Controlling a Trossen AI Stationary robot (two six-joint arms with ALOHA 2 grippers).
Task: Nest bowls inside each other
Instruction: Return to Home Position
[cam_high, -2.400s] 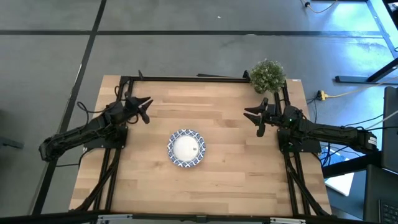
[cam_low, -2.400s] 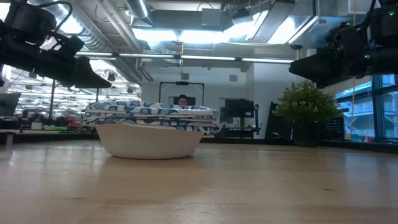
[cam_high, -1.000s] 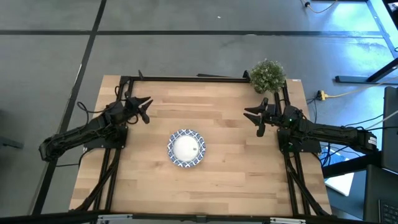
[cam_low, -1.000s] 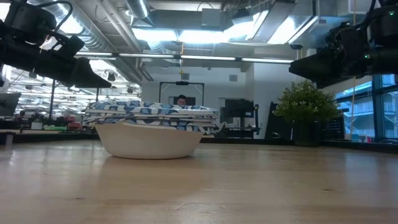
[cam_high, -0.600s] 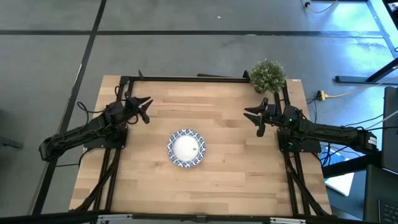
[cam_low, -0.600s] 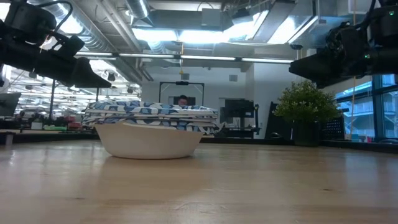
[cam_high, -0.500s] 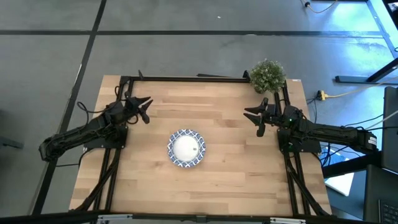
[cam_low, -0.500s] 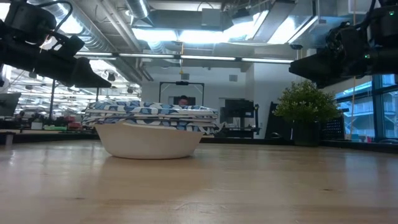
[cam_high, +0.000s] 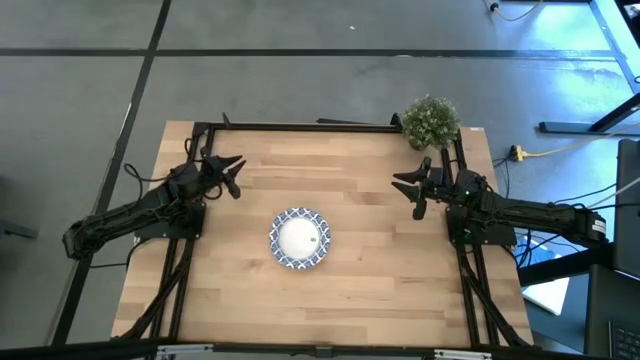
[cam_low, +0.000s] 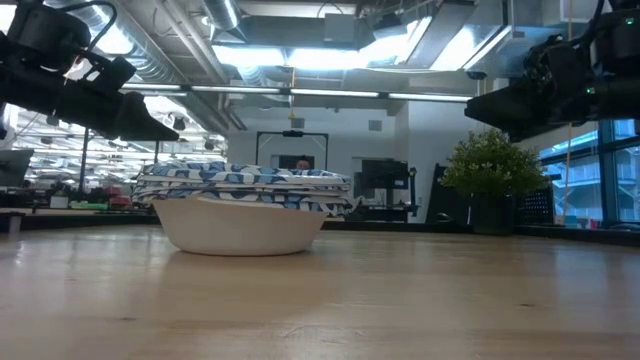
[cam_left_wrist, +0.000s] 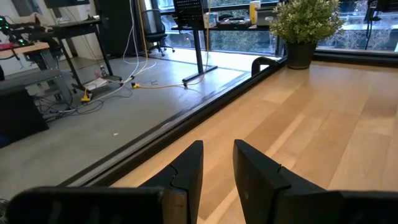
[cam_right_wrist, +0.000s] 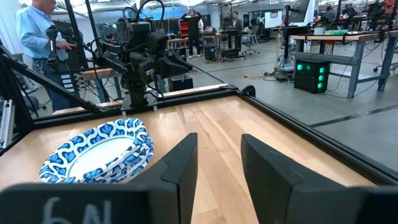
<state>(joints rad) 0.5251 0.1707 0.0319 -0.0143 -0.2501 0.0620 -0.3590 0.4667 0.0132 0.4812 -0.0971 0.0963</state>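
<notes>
The bowls (cam_high: 299, 238) sit nested in one stack at the table's middle, the lowest resting by its base on the wood. The low view shows the white underside and several blue-patterned rims (cam_low: 243, 213). The right wrist view shows the stack (cam_right_wrist: 99, 152) too. My left gripper (cam_high: 238, 176) hovers open over the table's left part, above and far-left of the stack, its fingertips apart (cam_left_wrist: 217, 155). My right gripper (cam_high: 405, 196) hovers open over the right part, its fingertips apart (cam_right_wrist: 219, 146). Neither touches anything.
A small green potted plant (cam_high: 431, 121) stands at the table's far right corner. A black frame rail (cam_high: 300, 126) runs along the far edge. People stand in the room beyond the table (cam_right_wrist: 43, 31). Bare wood (cam_high: 300, 310) lies toward the near edge.
</notes>
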